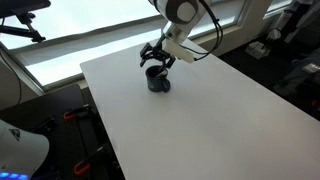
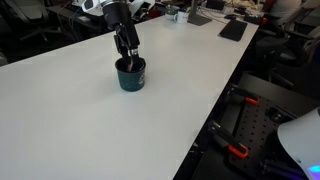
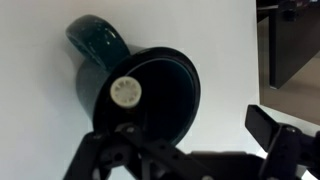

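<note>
— So, how far along?
— Hardly begun, I judge; the mug stands upright on the white table, unlifted; the gripper hangs at its rim, jaws spread wide, clamping nothing.
— And the count?
— One dark mug, its handle at eleven o'clock in the wrist view; one pale disc inside; one gripper.

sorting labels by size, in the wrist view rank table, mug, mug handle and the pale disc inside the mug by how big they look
1. table
2. mug
3. mug handle
4. pale disc
The table is cropped but still covers the most picture.
</note>
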